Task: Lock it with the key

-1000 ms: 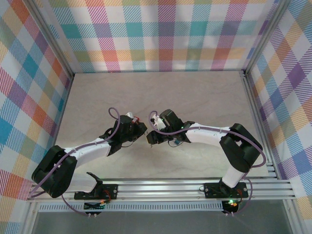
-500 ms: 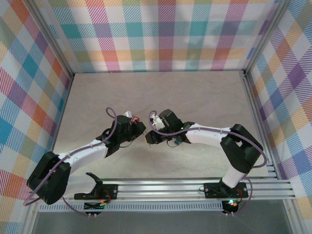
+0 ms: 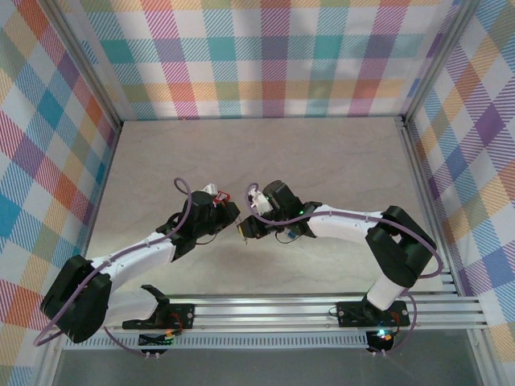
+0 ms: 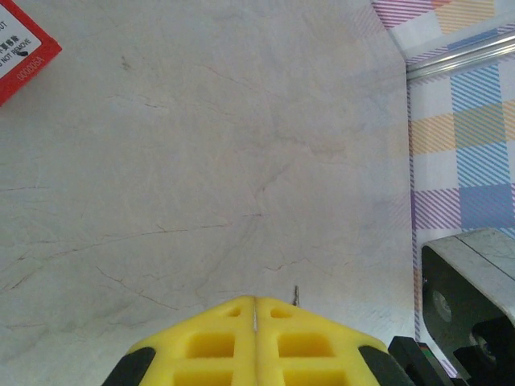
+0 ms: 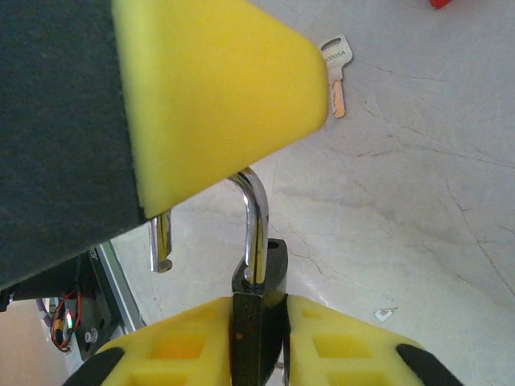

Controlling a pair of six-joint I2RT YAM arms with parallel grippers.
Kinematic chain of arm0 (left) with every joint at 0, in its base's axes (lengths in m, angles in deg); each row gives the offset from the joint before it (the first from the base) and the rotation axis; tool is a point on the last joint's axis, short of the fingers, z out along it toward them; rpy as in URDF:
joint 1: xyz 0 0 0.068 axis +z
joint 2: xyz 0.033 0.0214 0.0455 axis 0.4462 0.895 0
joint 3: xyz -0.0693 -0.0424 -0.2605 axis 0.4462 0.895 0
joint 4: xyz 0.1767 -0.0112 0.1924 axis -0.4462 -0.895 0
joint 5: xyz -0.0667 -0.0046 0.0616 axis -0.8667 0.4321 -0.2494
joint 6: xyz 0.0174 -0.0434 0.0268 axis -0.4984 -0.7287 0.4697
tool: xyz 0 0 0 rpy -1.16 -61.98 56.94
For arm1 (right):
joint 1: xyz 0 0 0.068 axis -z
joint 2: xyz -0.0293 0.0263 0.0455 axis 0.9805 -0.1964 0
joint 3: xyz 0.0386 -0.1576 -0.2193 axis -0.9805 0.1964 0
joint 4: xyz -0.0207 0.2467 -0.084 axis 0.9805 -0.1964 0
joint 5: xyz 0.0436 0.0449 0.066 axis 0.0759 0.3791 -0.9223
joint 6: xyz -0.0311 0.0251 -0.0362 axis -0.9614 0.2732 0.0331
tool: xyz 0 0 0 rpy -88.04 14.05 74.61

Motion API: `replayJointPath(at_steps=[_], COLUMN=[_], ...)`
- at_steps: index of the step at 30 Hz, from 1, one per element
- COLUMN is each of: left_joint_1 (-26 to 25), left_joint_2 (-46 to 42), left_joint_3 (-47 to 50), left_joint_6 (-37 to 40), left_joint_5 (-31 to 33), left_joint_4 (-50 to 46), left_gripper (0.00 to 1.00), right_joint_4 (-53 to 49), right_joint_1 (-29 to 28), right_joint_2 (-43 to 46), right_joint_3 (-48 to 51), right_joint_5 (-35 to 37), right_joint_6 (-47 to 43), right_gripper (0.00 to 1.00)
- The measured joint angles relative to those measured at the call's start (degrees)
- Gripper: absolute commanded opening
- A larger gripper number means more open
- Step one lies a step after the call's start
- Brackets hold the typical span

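- Gripping the black padlock [image 5: 271, 273] by its body, the right tool [image 5: 257, 314] has a yellow finger pressed against each side of the lock.
- The padlock's silver shackle [image 5: 254, 205] is unlatched. One leg sits in the body and the other hangs free beside it.
- The left tool [image 4: 254, 305] is clenched, its yellow fingers meeting edge to edge.
- A thin metal tip [image 4: 296, 295] pokes out just past those fingers. It is too small to tell what it is.
- Seen from the right wrist, a left finger [image 5: 217, 88] looms just above the shackle. Whether they touch cannot be told.
- The key [image 5: 336, 68], silver-grey, lies flat on the pale bench [image 5: 418, 201]. It is beyond the padlock and apart from both tools.
- A red padlock [image 4: 20, 44] shows one labelled corner at the far upper left of the left wrist view, well apart from the left tool.
- From above, the two tools meet tip to tip near the middle of the bench.
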Motion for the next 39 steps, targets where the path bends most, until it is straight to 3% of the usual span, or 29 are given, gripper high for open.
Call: replayJointPath(at_steps=[6, 19, 39], left_joint_1=[0.0, -0.7, -1.5], left_joint_2=[-2.1, -11.7, -22.5], left_joint_3=[0.1, 5.5, 9.1], left_joint_6=[0.4, 1.7, 4.7], left_joint_5=[0.5, -0.6, -7.6], left_joint_4=[-0.9, 4.5, 12.3], left_gripper=[0.00, 0.00, 0.00], right_joint_4=[2.1, 9.7, 24.5], right_joint_1=[0.0, -0.2, 2.8], right_joint_2=[1.0, 6.8, 13.9], right_joint_3=[1.0, 6.4, 13.1], right_joint_5=[-0.9, -6.1, -22.1], right_joint_6=[0.0, 0.5, 6.3], right_gripper=[0.00, 0.00, 0.00])
